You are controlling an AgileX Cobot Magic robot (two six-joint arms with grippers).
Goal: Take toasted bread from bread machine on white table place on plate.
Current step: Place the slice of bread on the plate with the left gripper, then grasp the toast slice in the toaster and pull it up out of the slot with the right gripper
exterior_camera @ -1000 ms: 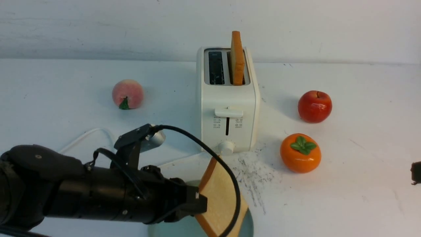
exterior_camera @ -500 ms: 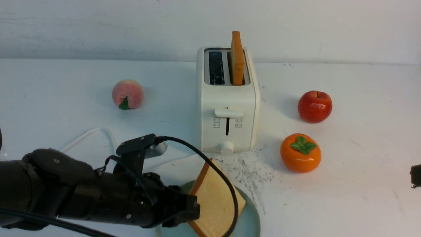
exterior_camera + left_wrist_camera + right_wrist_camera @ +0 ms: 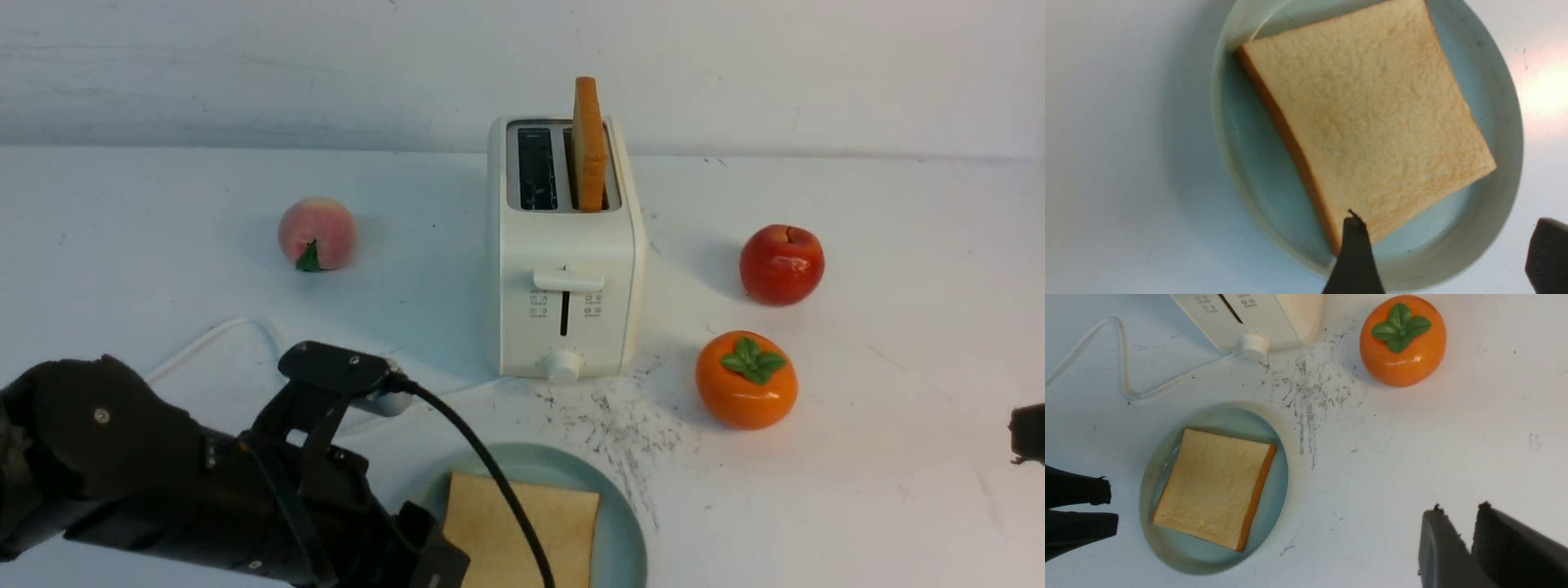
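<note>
One slice of toasted bread [image 3: 520, 531] lies flat on the pale blue-green plate [image 3: 620, 539] at the front of the white table [image 3: 898, 343]. Another slice [image 3: 589, 143] stands upright in the right slot of the cream bread machine [image 3: 563, 269]. My left gripper [image 3: 1449, 228] hangs open at the plate's near-left rim [image 3: 1506, 122], holding nothing; one fingertip overlaps a corner of the toast [image 3: 1367, 118]. My right gripper [image 3: 1459, 510] hovers over bare table to the right of the plate [image 3: 1278, 486], its jaws parted by a narrow gap and empty. It shows only at the front view's right edge [image 3: 1029, 433].
A peach [image 3: 317, 233] sits left of the toaster, a red apple [image 3: 781, 264] and an orange persimmon [image 3: 745, 378] to its right. The white cord [image 3: 1122, 375] loops across the table left of the plate. Dark scratch marks [image 3: 620, 425] lie between toaster and plate.
The left gripper lowered the tilted slice onto the plate and opened; the slice now lies flat. The left arm drew back toward the near left. The right gripper barely moved.
</note>
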